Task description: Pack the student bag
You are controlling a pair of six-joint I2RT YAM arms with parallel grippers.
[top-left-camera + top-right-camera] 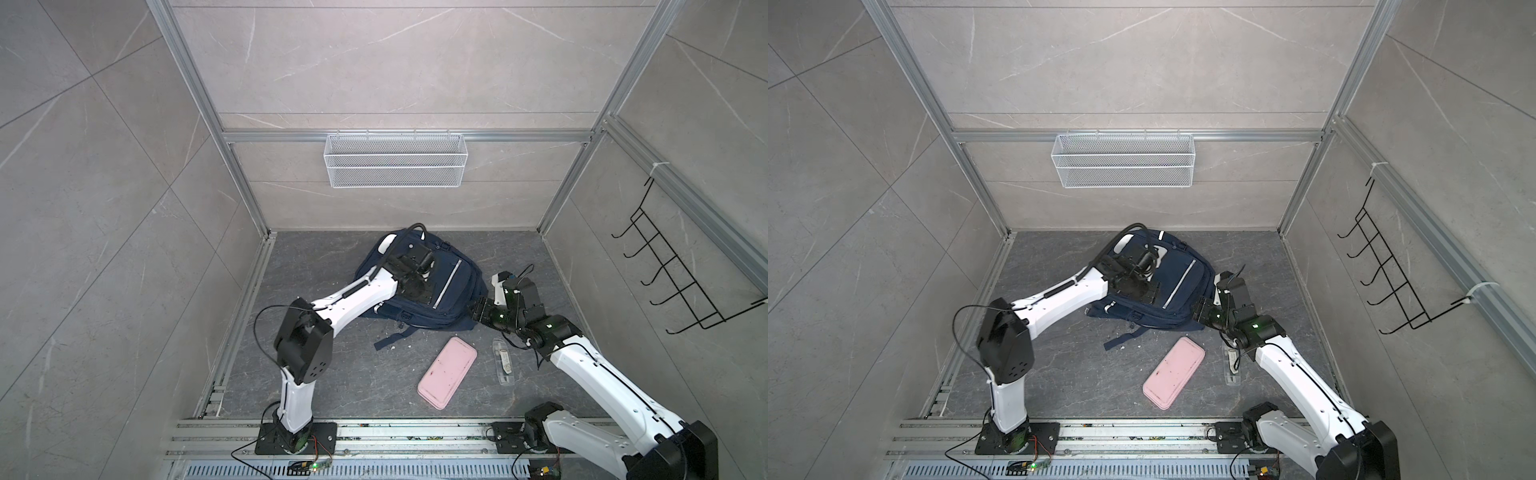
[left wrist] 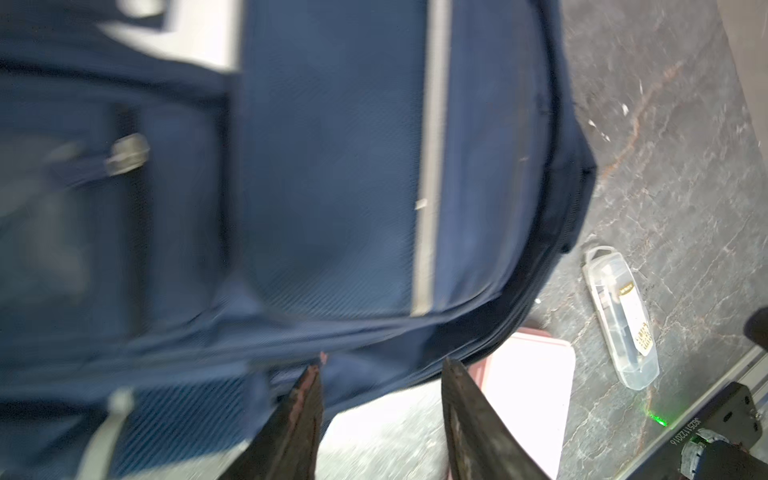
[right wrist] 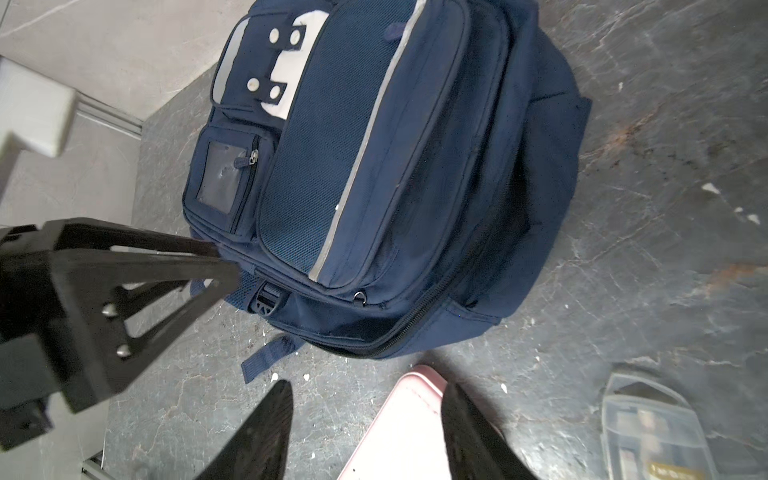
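The bag (image 1: 461, 299) (image 1: 1192, 299) is seen lying flat on the dark stone-patterned floor (image 1: 332, 374), towards the back wall and near the middle, with its front pocket and silver stripe turned upward.

In both top views the left claw (image 1: 422, 293) (image 1: 1148, 293) is held over the bag's front, on the side of the stripe nearer the left arm. In the left wrist view, which is blurred, its two fingers (image 2: 307, 415) are shown spread, with nothing between them. There the view beyond the tips is filled by the bag, whose edge with the zip runs just past them. In the right wrist view the same claw is seen from the side. Its tips are at the corner of the bag by the window pocket and a black buckle (image 3: 266, 297). Whether the fabric is touched cannot be told.

The right claw (image 1: 477, 311) (image 1: 1200, 312) is placed just beside the bag's near right corner, well above the floor. Its fingers (image 3: 270, 424) are likewise spread and nothing is gripped. The rounded end of a pink case (image 3: 395, 424) is seen beneath the gap, and the bag's edge with the zip is found ahead of the tips, apart from them. A clear plastic box (image 1: 503, 361) lies on the floor near the pink case, on the right arm's side.
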